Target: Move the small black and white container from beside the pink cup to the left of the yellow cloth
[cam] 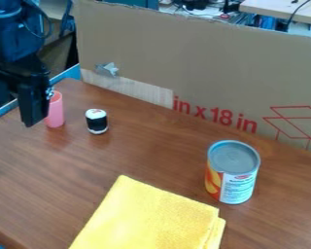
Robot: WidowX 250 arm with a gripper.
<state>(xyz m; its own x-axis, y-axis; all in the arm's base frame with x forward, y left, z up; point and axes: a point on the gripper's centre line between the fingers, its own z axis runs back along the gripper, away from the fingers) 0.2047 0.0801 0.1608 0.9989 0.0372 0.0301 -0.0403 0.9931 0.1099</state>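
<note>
Folded yellow cloth (pixel 151 214) nearest camera, well apart from jaws of gripper (pixel 34 116); jaw opening cannot be determined. Pink cup (pixel 55 115) upright just beside jaws, contact unclear. Black-and-white cylinder (pixel 96 121) near jaws, right of cup; labelled tin can (pixel 233 175) upright, well apart from jaws.

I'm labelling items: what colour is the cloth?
The cloth is yellow, best seen in the camera view.

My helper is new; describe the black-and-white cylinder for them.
Find the cardboard panel behind the wooden table. Near its left end stands a pink cylinder; the black-and-white cylinder sits just right. It is shorter than the pink one and smaller than the tin can.
</note>
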